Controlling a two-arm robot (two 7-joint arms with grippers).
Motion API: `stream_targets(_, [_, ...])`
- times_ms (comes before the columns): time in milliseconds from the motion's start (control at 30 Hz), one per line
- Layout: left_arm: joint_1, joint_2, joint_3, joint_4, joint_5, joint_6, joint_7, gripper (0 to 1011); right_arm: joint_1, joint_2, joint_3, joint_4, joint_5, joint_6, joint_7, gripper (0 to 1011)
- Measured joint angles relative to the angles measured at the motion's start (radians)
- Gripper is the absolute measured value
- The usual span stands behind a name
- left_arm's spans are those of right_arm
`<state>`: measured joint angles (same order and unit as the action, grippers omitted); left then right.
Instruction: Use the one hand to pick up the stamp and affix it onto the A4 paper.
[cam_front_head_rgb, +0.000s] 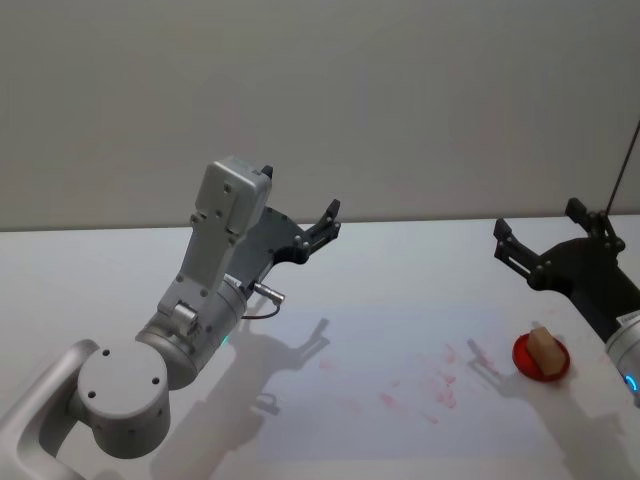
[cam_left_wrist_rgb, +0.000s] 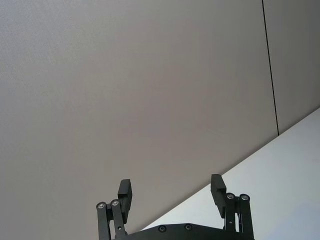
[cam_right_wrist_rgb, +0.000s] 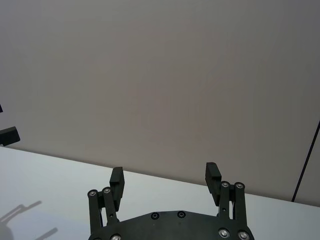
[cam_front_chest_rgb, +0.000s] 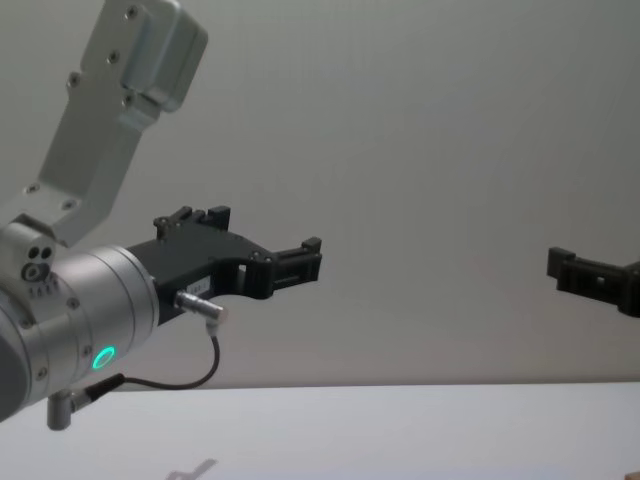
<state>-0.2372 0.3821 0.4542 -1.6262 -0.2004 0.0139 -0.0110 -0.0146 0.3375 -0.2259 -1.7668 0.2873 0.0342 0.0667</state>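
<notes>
Head view: the A4 paper (cam_front_head_rgb: 350, 400) lies flat on the white surface (cam_front_head_rgb: 420, 260), and it carries several red marks (cam_front_head_rgb: 438, 388) in its right half. At the right edge of the paper there is a small round red dish (cam_front_head_rgb: 540, 360). The stamp (cam_front_head_rgb: 544, 347), a light tan block, stands in this dish. I cannot tell whether the dish touches the paper or is only just beside it.

The right end effector (cam_front_head_rgb: 540, 224) hangs in the air beyond the right side of the paper, farther from the robot than the dish and apart from the stamp. Its two black fingers (cam_front_head_rgb: 506, 240) are spread wide and there is nothing between them. The right wrist view shows the same wide gap, with the plain wall behind the fingertips.

The left end effector (cam_left_wrist_rgb: 170, 189) is raised beyond the left part of the paper, on a silver arm (cam_front_head_rgb: 215, 270) that carries a green light. In the left wrist view its fingers (cam_left_wrist_rgb: 125, 191) are also spread, with nothing between them, and it points toward the wall (cam_front_head_rgb: 320, 100). It is well apart from the stamp.
</notes>
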Motion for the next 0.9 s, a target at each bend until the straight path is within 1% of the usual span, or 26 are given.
stream_targets(900, [0.000,0.000,0.000,0.000,0.000,0.000,0.000,1001,0.000,0.000,0.001,0.002,0.000,0.000,0.001,1001])
